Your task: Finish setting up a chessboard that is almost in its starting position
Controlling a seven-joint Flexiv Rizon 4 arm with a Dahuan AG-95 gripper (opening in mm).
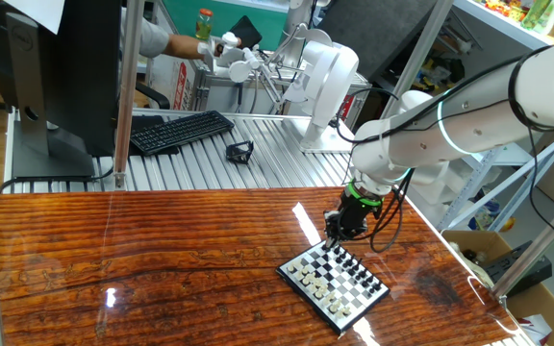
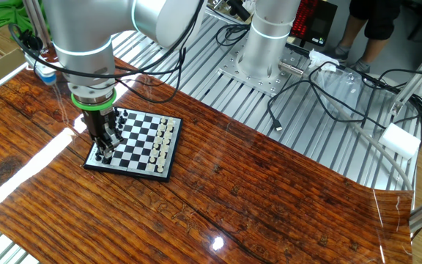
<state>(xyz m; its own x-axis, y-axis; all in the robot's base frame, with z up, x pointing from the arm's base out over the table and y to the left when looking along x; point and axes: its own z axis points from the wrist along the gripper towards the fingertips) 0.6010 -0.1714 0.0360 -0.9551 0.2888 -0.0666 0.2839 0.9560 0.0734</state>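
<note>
Small square black-and-white checkered chessboard (image 1: 334, 281) with a dark rim, lying flat on the shiny brown wooden surface (image 1: 142, 259), close to one edge of it. Rows of tiny white pieces (image 2: 165, 138) along one side of the board, tiny black pieces (image 2: 108, 136) along the other side. Above the black side, the big white-and-grey robot arm (image 2: 86, 33) with a green ring near its wrist. Dark two-finger hand (image 2: 104, 148) pointing straight down, low over the black pieces at the edge of the board. Fingers pinched almost fully together; too small and dark to tell if a piece sits between them or if the tips touch the board. Behind the wooden surface, a ribbed metal bench (image 1: 258, 154) with a black keyboard (image 1: 181, 131) and a small black clip-like thing (image 1: 239, 151). Loose black cables (image 2: 306, 95) on the metal in the other fixed view.
</note>
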